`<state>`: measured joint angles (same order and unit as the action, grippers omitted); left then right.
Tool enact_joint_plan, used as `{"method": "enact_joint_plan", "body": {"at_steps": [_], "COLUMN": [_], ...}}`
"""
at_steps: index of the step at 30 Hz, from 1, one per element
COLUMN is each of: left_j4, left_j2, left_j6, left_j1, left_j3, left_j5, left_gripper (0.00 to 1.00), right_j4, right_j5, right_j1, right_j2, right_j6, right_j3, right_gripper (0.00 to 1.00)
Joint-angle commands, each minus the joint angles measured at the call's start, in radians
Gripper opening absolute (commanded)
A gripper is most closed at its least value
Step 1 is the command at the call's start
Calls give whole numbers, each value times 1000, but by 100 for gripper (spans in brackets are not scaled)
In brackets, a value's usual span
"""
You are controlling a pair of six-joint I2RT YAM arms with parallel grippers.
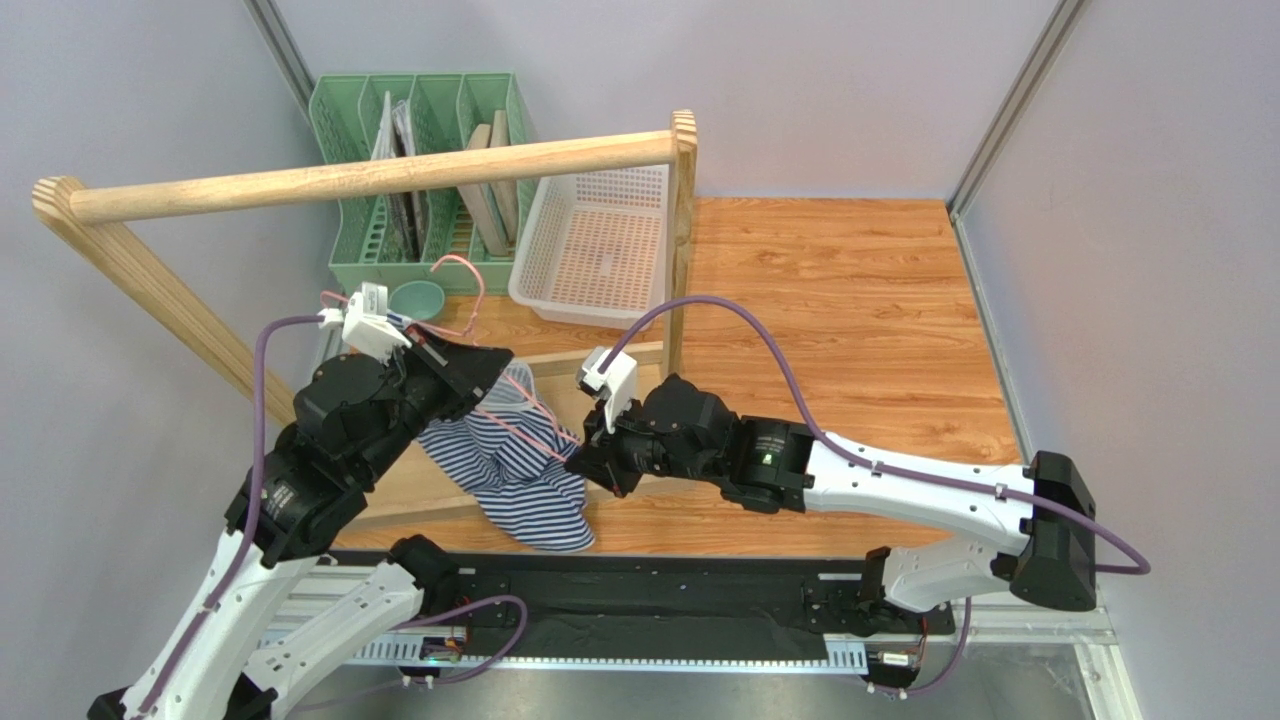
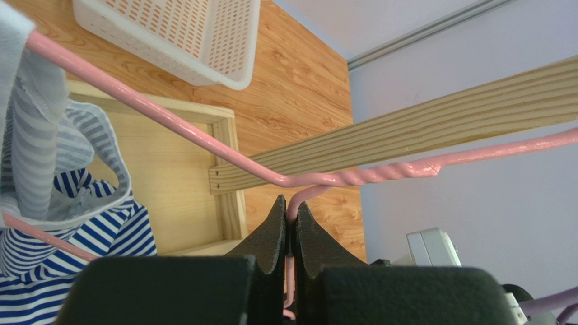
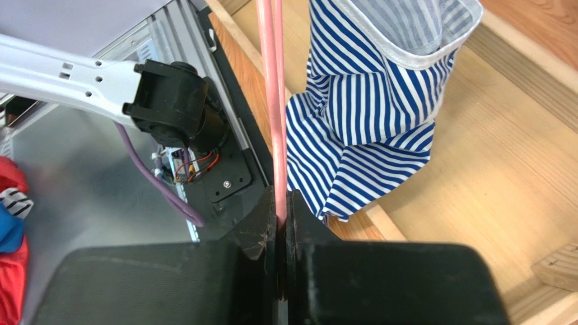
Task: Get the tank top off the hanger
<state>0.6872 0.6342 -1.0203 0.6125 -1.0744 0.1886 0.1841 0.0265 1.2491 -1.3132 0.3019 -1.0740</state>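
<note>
Overhead view: the left gripper (image 1: 451, 365) and right gripper (image 1: 586, 450) are sitting on either side of the tank top (image 1: 519, 473), which is hanging bunched between them on the pink hanger (image 1: 522, 396). From here I cannot tell how the jaws are standing.

Left wrist view: the left gripper (image 2: 290, 218) is clenching the hanger (image 2: 380, 175) just below its twisted neck. The tank top (image 2: 74, 223) is draping to the left of the jaws, apart from them.

Right wrist view: the right gripper (image 3: 279, 211) is pinching the hanger (image 3: 273, 101) wire, with the tank top (image 3: 366, 122) hanging just right of the tips.

Both grips are landing on wire and neither on cloth, so I am judging that pulling apart risks bending the hanger while the top stays on. A hem may also be getting trapped beside the right jaws and tearing.
</note>
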Motion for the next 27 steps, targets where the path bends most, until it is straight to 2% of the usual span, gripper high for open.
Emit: {"method": "enact_joint_plan", "body": {"at_steps": [1, 4, 5, 8, 11, 13, 15, 18, 21, 22, 27], "left_j4": [-37, -35, -26, -5, 20, 40, 107, 170, 164, 150, 163], "left_j2": [-18, -25, -33, -63, -122, -154, -191, -209, -191, -165, -44], "left_j6": [17, 75, 89, 153, 224, 293, 337, 419, 509, 535, 660], "left_j1": [0, 0, 0, 0, 0, 0, 0, 0, 0, 0, 0], "left_j3": [2, 1, 1, 8, 24, 34, 34, 21, 5, -4, -67], "left_j5": [-64, -93, -106, -130, -169, -141, -37, 89, 123, 123, 141], "left_gripper": [0, 23, 37, 54, 56, 56, 52, 52, 56, 63, 69], "right_j4": [-45, -44, -44, -23, -9, -12, -11, -8, -8, -8, -11], "right_j5": [-131, -190, -197, -223, -226, -195, -174, -117, -88, -88, -54], "right_j1": [6, 6, 4, 6, 4, 6, 4, 6, 6, 6, 4], "right_j2": [32, 72, 80, 107, 143, 164, 203, 247, 275, 276, 281], "right_j6": [22, 58, 66, 89, 106, 114, 120, 118, 115, 114, 120], "right_j3": [-21, 8, 22, 39, 75, 107, 126, 149, 163, 166, 169], "right_gripper": [0, 0, 0, 0, 0, 0, 0, 0, 0, 0, 0]}}
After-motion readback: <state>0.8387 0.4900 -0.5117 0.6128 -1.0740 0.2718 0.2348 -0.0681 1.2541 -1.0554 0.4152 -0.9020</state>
